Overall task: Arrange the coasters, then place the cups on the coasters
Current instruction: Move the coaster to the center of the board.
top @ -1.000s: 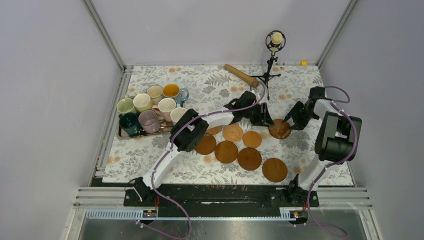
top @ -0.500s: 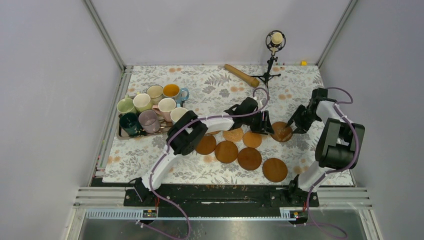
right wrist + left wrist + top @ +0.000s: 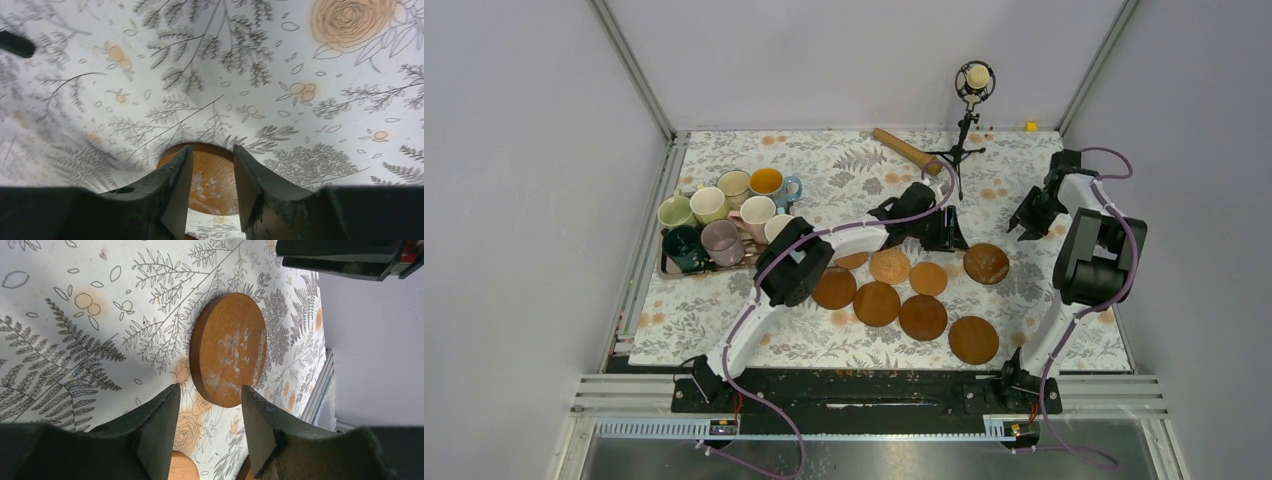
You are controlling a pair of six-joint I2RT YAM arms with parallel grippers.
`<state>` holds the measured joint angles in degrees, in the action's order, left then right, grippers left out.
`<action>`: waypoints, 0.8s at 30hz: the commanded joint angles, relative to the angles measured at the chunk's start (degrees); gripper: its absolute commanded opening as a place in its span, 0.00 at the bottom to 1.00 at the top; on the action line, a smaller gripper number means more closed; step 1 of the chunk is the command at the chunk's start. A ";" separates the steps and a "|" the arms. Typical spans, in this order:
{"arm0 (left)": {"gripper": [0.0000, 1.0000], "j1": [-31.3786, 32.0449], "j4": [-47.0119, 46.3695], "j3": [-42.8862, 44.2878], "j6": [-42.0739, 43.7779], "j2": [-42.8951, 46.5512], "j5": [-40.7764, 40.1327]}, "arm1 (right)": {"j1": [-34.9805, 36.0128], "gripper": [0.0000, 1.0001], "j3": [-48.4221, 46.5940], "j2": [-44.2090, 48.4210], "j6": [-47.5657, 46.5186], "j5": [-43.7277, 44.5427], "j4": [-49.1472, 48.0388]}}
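Your left claw (image 3: 209,392) apart and empty above the surface (image 3: 75,365), 1 scuffed coaster (image 3: 230,347) just beyond its tips, your right claw (image 3: 211,152) narrowly apart, empty, raised off that coaster.

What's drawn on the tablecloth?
Grey fern leaves and orange flowers on a white tablecloth. The right wrist view shows it best.

Shut in on three sides by plain lilac-grey walls (image 3: 524,200), with aluminium posts (image 3: 629,65) slanting up from the far corners. Covered across the table by a white cloth (image 3: 844,165) printed with grey ferns and orange flowers. Near the far edge, a small microphone on a tripod (image 3: 974,80) beside a wooden stick (image 3: 907,150) lying flat. Edged along the near side with metal rails (image 3: 614,392). Lit evenly, without hard shadows.
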<state>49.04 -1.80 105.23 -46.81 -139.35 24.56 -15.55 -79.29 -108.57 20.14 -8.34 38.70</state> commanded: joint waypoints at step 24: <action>0.50 -0.34 -6.35 2.82 -2.14 -2.84 0.12 | 11.47 0.42 1.17 -2.56 -9.43 21.69 7.83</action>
<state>48.88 -4.82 106.17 -48.53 -141.95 24.14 -5.48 -79.70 -112.75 12.16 11.11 44.97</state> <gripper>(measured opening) 0.494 0.425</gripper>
